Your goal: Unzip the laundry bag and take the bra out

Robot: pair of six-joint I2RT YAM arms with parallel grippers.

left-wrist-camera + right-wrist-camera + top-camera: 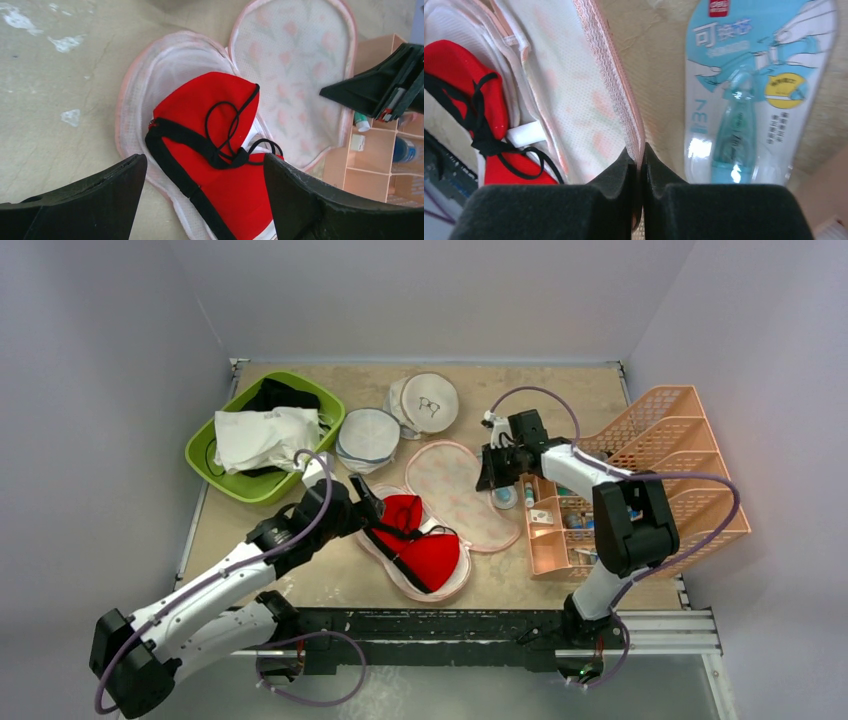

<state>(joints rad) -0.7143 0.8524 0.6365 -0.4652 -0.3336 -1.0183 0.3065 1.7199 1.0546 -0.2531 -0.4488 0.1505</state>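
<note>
Laundry bag (455, 485) lies unzipped and spread flat at table centre. Its far-right half shows pale mesh with a faint flower print; its near-left half carries the bra (425, 550).

Bra: red cups up, black straps looped across them, sitting inside the near-left shell.

Left gripper (368, 502): positioned over the left end of the bra. In the wrist view both fingers (115, 190) stand wide apart, one on each side of the red cup (210, 130), and nothing is held. The tips do not touch the fabric, they are well above it.

Right gripper (492, 475): at the right edge of the open half. In the wrist view the jaws are pressed together (639, 155) on the pink rim of the bag (574, 85).

Blue correction-tape blister pack (744, 100) lies on the table just right of that rim. Peach compartment tray (548, 558) sits right of the bag.

Far left: green basin (200, 455) holding a white garment (265, 435) and a black garment (280, 395). Two round mesh bags are at far centre, one with a glasses drawing (430, 402), one white-grey (367, 437).
</note>
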